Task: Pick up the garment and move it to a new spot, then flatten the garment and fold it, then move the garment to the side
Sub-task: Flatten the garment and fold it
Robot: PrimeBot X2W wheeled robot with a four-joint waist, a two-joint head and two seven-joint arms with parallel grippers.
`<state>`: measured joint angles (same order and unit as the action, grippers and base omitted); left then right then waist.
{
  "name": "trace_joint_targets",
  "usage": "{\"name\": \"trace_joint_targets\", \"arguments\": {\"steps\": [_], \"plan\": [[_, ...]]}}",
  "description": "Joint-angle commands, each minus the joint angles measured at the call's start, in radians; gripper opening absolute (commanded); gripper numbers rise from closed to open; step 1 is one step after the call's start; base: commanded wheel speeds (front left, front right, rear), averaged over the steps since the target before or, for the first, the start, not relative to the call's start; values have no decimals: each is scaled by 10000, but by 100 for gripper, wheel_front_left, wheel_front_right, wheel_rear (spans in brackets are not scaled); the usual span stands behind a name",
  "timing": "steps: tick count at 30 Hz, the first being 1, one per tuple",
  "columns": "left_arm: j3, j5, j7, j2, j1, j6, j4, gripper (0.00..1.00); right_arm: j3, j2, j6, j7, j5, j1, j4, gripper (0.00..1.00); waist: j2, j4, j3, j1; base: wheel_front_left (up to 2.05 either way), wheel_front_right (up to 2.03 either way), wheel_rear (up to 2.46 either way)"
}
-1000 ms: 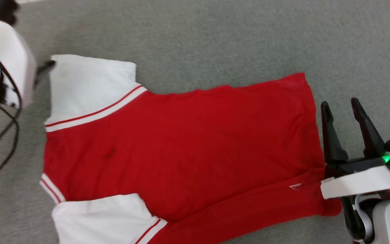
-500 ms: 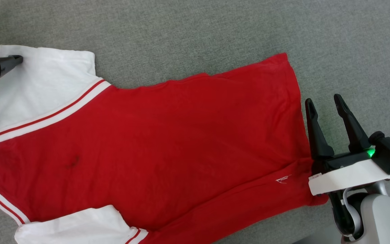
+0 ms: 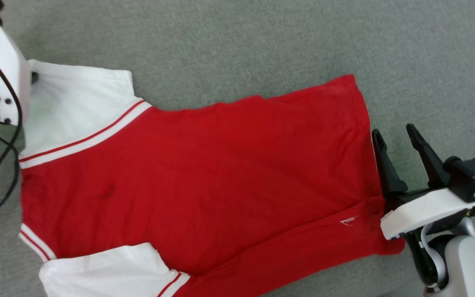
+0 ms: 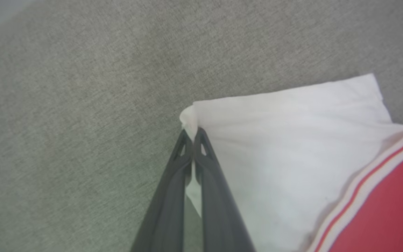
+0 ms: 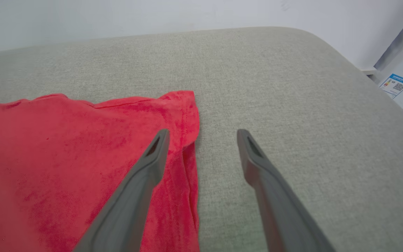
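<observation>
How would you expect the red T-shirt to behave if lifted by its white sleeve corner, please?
Probably floppy: the garment lies flat with soft wrinkles, so it would likely drape from the left claw. Probably light, since the thin sleeve corner bunches in that pinch. It may drag on the textured grey surface.

1. A grey-green upholstered surface (image 3: 262, 41) of woven cloth carries everything; in the right wrist view its far edge rounds off toward 1 o'clock.
2. The garment (image 3: 221, 177) lies spread directly on it. In the head view its hem is toward 3 o'clock and its white sleeves are at 10 and 7 o'clock.
</observation>
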<state>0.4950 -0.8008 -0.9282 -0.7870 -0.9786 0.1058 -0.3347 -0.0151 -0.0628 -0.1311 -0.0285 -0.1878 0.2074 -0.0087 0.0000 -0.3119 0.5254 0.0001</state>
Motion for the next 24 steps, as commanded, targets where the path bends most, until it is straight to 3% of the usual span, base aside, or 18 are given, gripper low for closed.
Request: {"name": "trace_joint_targets", "arguments": {"steps": [1, 8, 13, 24], "plan": [[41, 100, 431, 129, 175, 37, -88, 0, -35, -275, 6, 400, 77, 125, 32, 100, 0, 319, -492, -1, 0, 0, 0], [549, 425, 1982, 445, 307, 213, 450, 0, -298, -1734, 7, 2822, -200, 405, -126, 100, 0, 1067, -1391, -1, 0, 0, 0], [1010, 164, 2447, 365, 593, 235, 1502, 0, -686, -2875, 7, 5351, -974, 903, -349, 100, 0, 1630, -1602, -1, 0, 0, 0], [1598, 89, 3313, -180, 1205, 236, 4129, 0, -315, -3562, 6, 9935, -1695, 2432, -329, 100, 0, 2825, -1239, -1, 0, 0, 0]]}}
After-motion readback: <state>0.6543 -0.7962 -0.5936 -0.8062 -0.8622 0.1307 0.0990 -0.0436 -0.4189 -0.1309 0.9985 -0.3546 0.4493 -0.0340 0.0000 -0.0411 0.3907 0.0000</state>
